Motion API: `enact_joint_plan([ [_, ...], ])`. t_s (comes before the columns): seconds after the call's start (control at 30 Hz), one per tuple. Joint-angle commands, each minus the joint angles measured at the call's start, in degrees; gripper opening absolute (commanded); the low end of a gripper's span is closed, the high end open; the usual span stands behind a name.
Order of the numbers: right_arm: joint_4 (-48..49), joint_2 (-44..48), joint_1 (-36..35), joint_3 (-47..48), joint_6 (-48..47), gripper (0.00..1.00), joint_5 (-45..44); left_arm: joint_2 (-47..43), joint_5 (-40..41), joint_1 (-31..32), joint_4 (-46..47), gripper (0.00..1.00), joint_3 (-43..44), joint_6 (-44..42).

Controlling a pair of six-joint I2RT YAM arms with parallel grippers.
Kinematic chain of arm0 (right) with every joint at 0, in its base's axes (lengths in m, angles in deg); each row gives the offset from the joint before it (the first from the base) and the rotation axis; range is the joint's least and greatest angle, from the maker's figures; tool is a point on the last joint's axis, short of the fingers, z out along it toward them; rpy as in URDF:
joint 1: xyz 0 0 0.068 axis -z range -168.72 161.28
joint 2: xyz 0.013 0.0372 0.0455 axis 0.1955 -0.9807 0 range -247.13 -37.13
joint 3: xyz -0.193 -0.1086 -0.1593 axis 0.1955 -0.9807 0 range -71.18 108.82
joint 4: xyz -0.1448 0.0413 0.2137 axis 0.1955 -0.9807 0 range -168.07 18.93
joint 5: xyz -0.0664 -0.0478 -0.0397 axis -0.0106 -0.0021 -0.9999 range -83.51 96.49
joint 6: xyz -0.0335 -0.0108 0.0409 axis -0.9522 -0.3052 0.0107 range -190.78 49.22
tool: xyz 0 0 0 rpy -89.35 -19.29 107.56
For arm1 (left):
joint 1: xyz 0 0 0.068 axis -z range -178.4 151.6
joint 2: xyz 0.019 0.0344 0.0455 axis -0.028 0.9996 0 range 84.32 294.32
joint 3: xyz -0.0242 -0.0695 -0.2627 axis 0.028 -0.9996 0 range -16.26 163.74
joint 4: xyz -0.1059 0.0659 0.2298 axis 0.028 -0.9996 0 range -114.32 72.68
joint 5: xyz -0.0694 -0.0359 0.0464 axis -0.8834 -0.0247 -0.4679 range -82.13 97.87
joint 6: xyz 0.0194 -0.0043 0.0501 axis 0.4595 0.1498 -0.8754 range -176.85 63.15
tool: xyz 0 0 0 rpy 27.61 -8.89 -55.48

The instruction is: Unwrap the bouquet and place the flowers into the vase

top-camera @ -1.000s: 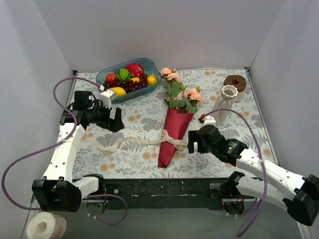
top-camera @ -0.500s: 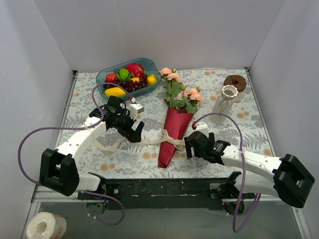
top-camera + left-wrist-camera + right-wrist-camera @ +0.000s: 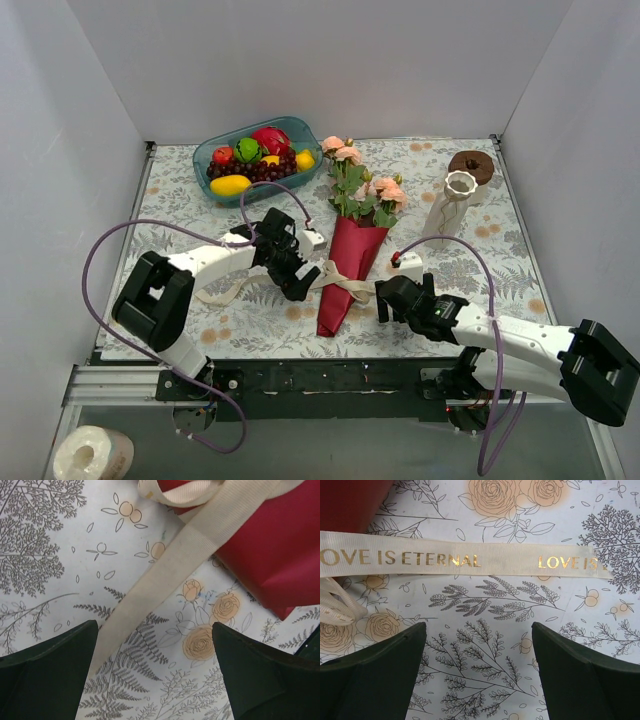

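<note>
The ribbon (image 3: 165,575) in the middle looks soft and floppy; pinch a loose tail. Left gripper (image 3: 154,645) and right gripper (image 3: 478,640) are wide apart, empty.

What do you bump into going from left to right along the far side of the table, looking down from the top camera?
teal fruit bowl → bouquet → white vase
</note>
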State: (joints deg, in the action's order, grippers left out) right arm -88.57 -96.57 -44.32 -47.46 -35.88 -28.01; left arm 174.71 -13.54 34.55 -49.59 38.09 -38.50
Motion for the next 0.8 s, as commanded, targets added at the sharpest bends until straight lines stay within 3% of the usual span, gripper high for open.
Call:
enact_joint_plan([
  [0.0,2.2,0.9,-0.4,-0.3,1.9,0.93,-2.1,2.2,-0.6,1.2,6.3,0.98,2.9,-2.7],
  [0.47,3.3,0.6,-0.4,-1.1,4.0,0.92,-2.2,9.8,-1.1,3.9,13.1,0.97,3.7,-2.9],
  [0.73,6.9,-4.3,-0.5,-1.0,3.4,0.92,-2.0,9.0,1.5,4.1,13.9,0.69,0.7,-3.8],
  [0.77,6.9,-5.2,-0.4,-0.7,3.5,0.92,-1.9,8.7,1.9,4.1,13.9,0.62,0.6,-3.8],
])
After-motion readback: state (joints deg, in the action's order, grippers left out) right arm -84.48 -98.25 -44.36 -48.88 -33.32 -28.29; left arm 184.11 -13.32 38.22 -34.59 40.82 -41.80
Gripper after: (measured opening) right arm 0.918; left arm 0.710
